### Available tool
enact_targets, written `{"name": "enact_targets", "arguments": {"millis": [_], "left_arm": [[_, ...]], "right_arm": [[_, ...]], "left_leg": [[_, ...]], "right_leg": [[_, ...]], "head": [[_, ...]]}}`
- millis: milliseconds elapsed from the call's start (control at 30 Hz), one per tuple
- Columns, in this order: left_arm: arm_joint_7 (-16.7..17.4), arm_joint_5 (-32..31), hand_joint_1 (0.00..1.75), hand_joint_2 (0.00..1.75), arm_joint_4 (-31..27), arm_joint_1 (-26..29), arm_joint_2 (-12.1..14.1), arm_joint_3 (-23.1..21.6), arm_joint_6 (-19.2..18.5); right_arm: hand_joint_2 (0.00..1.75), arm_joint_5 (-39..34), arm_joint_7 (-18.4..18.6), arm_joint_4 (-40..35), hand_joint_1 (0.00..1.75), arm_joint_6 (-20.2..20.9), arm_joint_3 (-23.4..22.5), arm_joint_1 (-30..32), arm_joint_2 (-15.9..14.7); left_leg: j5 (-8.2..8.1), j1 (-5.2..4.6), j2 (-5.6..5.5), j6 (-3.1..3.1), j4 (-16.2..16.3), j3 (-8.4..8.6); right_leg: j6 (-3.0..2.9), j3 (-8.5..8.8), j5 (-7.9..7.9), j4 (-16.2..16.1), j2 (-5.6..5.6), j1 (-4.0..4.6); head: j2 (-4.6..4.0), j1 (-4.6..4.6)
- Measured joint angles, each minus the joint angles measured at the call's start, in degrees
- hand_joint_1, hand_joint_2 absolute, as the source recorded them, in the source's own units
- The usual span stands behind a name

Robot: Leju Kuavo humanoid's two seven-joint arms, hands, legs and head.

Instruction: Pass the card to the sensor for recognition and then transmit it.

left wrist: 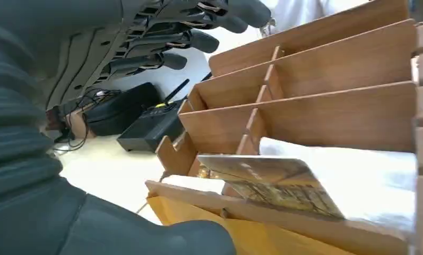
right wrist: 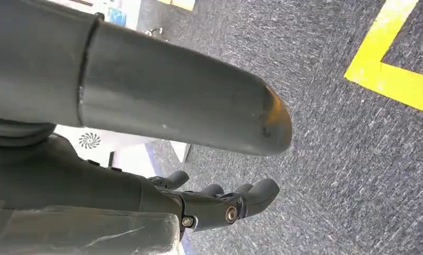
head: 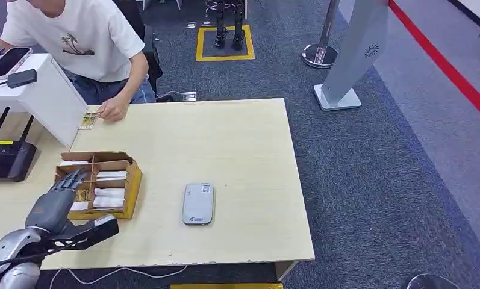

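Reaching over a pale wooden table (head: 237, 138) on grey carpet (head: 370, 156), the left hand (head: 59, 192) spreads empty above the card box (head: 114, 164). Close up, a card (left wrist: 273, 183) leans inside. The right hand (right wrist: 219, 204) hangs, fingers loosely curled, empty.

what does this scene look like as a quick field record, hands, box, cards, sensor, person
left hand: over the near-left part of the box, fingers apart, holding nothing
right hand: hanging over the carpet, fingers curled in, nothing in it
box: wooden, divided, on the table at its left side
cards: white stacks in the compartments; one patterned card lies tilted in a near compartment
sensor: flat grey device on the table, right of the box
person: seated at the far left, a hand on a small card at the table's far edge
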Motion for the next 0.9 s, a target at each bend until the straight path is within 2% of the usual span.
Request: {"name": "enact_targets", "arguments": {"millis": [500,533,567,900], "left_arm": [[-0.09,0.79,0.0,1.75,-1.88,0.0,1.01,-1.88,0.17],[-0.09,0.79,1.59,1.75,-1.9,0.0,1.03,-1.88,0.17],[-0.09,0.79,1.75,1.75,-1.9,0.0,1.05,-1.88,0.17],[0.77,-0.07,1.75,1.75,-2.69,0.21,2.3,-1.9,0.52]], "right_arm": [[0.0,-0.37,0.02,0.0,0.0,-0.02,0.0,0.02,0.0],[0.0,-0.37,0.02,0.0,0.0,-0.02,0.0,0.02,0.0],[0.0,-0.37,0.02,0.0,0.0,-0.02,0.0,0.02,0.0],[0.0,-0.37,0.15,0.0,0.0,-0.04,0.0,0.04,0.0]], "left_leg": [[0.0,0.0,0.0,0.0,0.0,0.0],[0.0,0.0,0.0,0.0,0.0,0.0],[0.0,0.0,0.0,0.0,0.0,-0.01],[0.0,0.0,0.0,0.0,0.0,-0.01]], "right_leg": [[0.0,0.0,0.0,0.0,0.0,0.0],[0.0,0.01,0.0,0.0,0.0,0.0],[0.0,0.0,0.0,0.0,0.0,0.0],[0.0,0.01,0.0,0.0,0.0,0.0]], "head": [[-0.02,0.0],[0.0,-0.02],[-0.02,0.0],[-0.02,-0.02]]}}
